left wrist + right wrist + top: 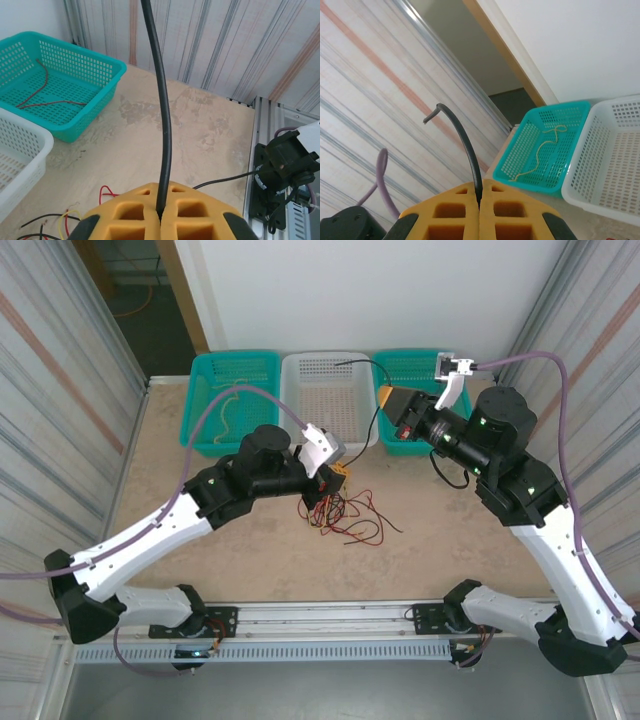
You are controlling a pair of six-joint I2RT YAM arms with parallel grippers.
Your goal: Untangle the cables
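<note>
Right now my left gripper point(160, 202) is clamped on the black cable point(163, 120). The cable comes up out of the seam between the two yellow fingers and rises straight away from them. My right gripper point(479, 200) is pinched tight on a black cable as well. A short length arcs out of its fingers and ends in a bent tip.

Seen from above, the black cable hangs in a slack curve from my left gripper up to my right gripper, and its free end pokes out past the right one. It looks like one cable held at two places.

The heap of cables point(346, 513), made of red, black and yellow strands in loose loops, lies on the table point(250, 560). It sits just below my left gripper, on the side toward my bases. I cannot tell whether any of those strands touch the fingers.

Three baskets stand in a row beyond both grippers. The white basket point(325, 400) is straight ahead of my left gripper. My right gripper hangs near the rim where the white basket meets the right teal basket point(412, 368). A red cable point(55, 103) lies on the floor of that right teal basket. The left teal basket point(205, 375) is well off to the left of both grippers. It holds a tan cable point(538, 150) that lies in a wavy line across its bottom.
</note>
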